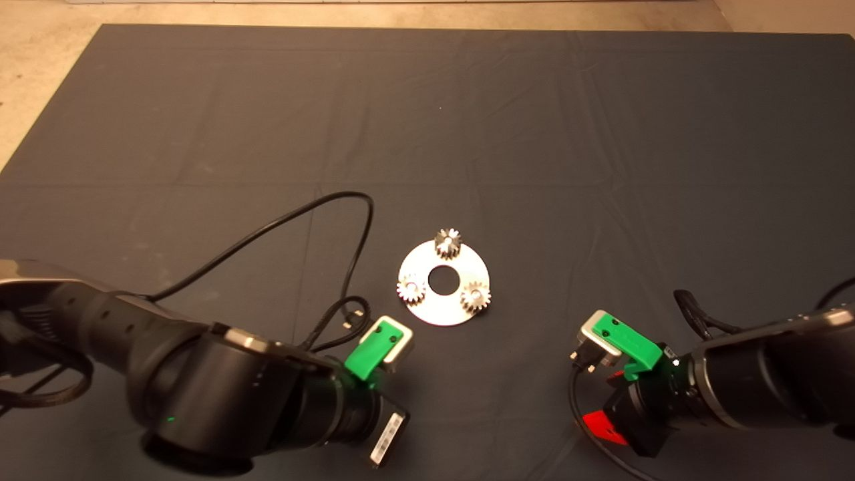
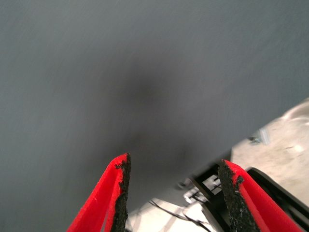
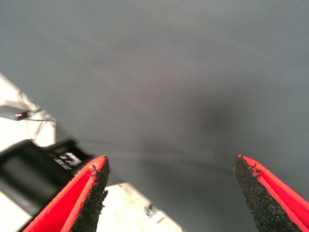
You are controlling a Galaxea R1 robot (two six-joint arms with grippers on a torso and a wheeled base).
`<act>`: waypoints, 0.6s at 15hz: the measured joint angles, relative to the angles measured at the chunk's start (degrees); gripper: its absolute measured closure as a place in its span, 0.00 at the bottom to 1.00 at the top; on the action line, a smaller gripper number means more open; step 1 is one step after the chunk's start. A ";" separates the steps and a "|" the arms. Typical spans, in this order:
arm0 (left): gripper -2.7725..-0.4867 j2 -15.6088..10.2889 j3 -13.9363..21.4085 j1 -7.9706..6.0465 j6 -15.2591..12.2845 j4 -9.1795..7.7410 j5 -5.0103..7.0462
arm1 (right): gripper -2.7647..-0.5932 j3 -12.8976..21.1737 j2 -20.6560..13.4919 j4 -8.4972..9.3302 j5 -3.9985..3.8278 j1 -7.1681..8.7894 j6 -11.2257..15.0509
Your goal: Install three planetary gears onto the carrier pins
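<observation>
Three planetary gears point(image 1: 448, 242) sit on the carrier pins of the shiny disc point(image 1: 443, 310), spaced around its central hole point(image 1: 443, 279): one on the disc's far edge, one on its left side point(image 1: 411, 290), one on its right side point(image 1: 475, 296). The pins themselves are hidden under the gears. The disc lies flat on the dark mat point(image 1: 534, 133) covering the table. Left of the disc and nearer the robot, the left end effector point(image 2: 173, 198) hangs over bare mat, fingers spread apart, nothing between them. Right of the disc, the right end effector point(image 3: 171, 193) likewise hangs above the mat, fingers wide apart and empty. A black cable point(image 1: 300, 214) loops over the mat left of the disc.
</observation>
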 joint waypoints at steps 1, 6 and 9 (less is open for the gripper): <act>0.69 -1.50 1.32 -0.74 -2.51 -1.21 0.09 | 0.39 0.00 0.97 0.27 0.24 0.32 0.88; 0.69 -2.68 2.98 -2.66 -5.33 -3.37 0.09 | 0.39 -0.02 -3.61 0.63 -0.12 0.94 2.77; 0.69 -2.82 3.15 -2.80 -7.54 -3.45 0.09 | 0.39 -0.02 -4.82 0.79 0.38 0.94 5.03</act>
